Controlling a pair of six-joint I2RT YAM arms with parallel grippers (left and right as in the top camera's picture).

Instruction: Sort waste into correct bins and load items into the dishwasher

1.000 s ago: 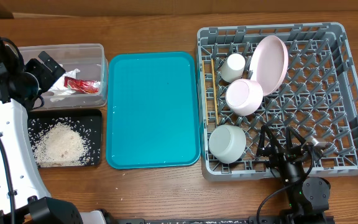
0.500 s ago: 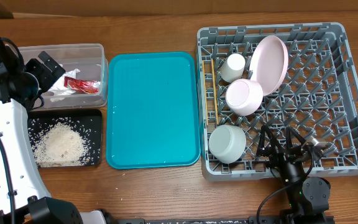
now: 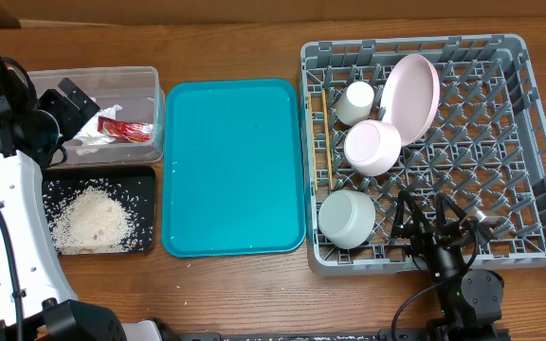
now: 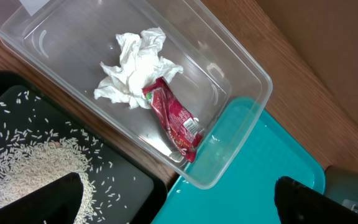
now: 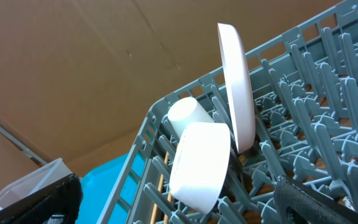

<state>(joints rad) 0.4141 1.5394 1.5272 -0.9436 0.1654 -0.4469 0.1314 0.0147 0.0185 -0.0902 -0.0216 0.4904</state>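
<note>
The crumpled white tissue [image 4: 135, 68] and red snack wrapper [image 4: 176, 118] lie in the clear tub [image 4: 263, 78], also seen overhead [image 3: 156, 104]. Rice scraps [image 3: 93, 218] lie in the black tray [image 3: 145, 175]. The grey rack [image 3: 538, 142] holds the pink plate [image 3: 412, 95] on edge, the white cup [image 3: 355, 101], two bowls [image 3: 373, 147] [image 3: 346, 218] and the chopsticks [image 3: 327, 142]. My left gripper [image 3: 74, 109] is open and empty above the tub's left end; its fingers [image 4: 179, 205] frame the tray corners. My right gripper [image 3: 427, 218] is open and empty at the rack's front edge.
The teal tray [image 3: 233, 166] lies between the bins and the rack, with only a grain or two of rice near its corner [image 4: 260, 162]. In the right wrist view the plate [image 5: 238, 87], cup [image 5: 188, 112] and a bowl [image 5: 197, 165] stand among the rack's pegs [image 5: 328, 106].
</note>
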